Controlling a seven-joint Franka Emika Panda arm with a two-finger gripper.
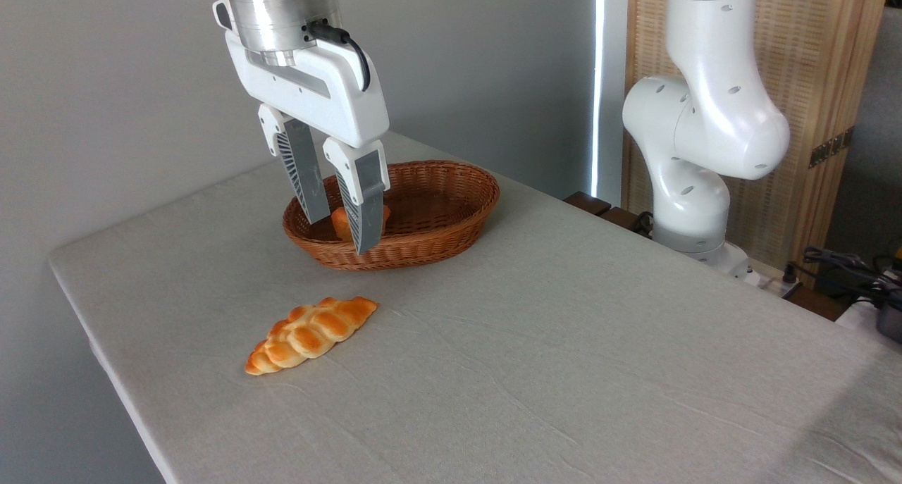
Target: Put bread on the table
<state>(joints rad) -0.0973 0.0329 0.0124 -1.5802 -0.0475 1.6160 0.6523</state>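
A: Orange-gold bread (pixel 341 222) sat low in the wicker basket (pixel 451 188), at its 9 o'clock end, mostly hidden behind the near finger.

B: And the gripper (pixel 341 227)?

A: Hung vertical w/ fingers open, well above the table. Jaws stood a bun's width apart, approx. Pads weren't pressing on it or flanking it yet.

B: So which step?

A: Judged it as still before the grasp: bun not yet lifted, nothing moved to the table (pixel 564 343).

B: What else was around?

A: Braided loaf (pixel 310 334) lay on the cloth at 6 o'clock from the basket, near but apart. Arm base stood off the table edge at 3 o'clock. Rest of the cloth towards 4–5 o'clock was bare.

B: Next move needed?

A: Prob. lower to the bun and pinch it firmly, then lift straight up so the bun cleared the rim w/o dragging the basket, carry it to bare cloth, keep off the loaf, set down & release. Rounded lumpy bun might slip if pinched off-centre.
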